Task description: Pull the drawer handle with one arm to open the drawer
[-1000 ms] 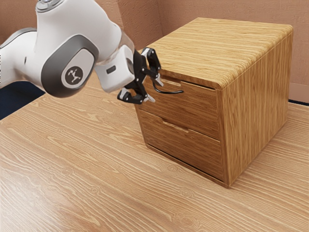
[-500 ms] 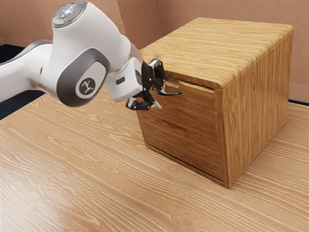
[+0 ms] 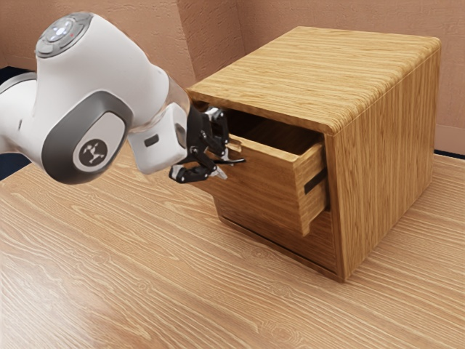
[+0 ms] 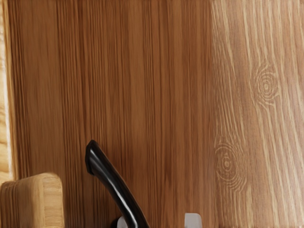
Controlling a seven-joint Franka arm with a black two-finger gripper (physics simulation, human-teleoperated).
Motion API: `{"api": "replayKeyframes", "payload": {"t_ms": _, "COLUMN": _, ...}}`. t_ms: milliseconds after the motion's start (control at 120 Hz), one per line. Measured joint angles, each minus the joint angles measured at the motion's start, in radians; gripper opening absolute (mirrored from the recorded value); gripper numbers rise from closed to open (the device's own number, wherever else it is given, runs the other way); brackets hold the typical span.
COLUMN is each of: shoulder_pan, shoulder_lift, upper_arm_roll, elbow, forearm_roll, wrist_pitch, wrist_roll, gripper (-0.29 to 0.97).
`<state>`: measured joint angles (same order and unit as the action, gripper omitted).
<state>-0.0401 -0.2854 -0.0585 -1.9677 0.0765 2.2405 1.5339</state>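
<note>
"How far out is the top drawer (image 3: 272, 185)?"

"Partly out of the cabinet (image 3: 363, 94), mid-frame (perhaps halfway). The gripper (image 3: 220, 156) straddles the handle (image 4: 111, 183), jaws apart and not clamped. More pulling likely remains."

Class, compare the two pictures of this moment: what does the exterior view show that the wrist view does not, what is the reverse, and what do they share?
Exterior view: the white arm, the hand at the drawer's front, the whole cabinet, and the top drawer standing partly out, with its dark inside open above. Wrist view: the close grain of the drawer's front, and how the black handle curves away from it. Both: the drawer's front and its handle.
</note>
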Motion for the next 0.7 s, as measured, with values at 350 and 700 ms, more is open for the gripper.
{"api": "replayKeyframes", "payload": {"t_ms": 350, "shoulder_pan": -0.009, "shoulder_lift": -0.123, "upper_arm_roll": 0.009, "elbow": -0.109, "forearm_roll": 0.001, "wrist_pitch": -0.020, "wrist_roll": -0.011, "gripper": -0.11}}
{"api": "replayKeyframes", "payload": {"t_ms": 700, "shoulder_pan": 0.005, "shoulder_lift": -0.243, "upper_arm_roll": 0.009, "elbow": -0.200, "forearm_roll": 0.003, "wrist_pitch": -0.039, "wrist_roll": -0.021, "gripper": -0.09}}
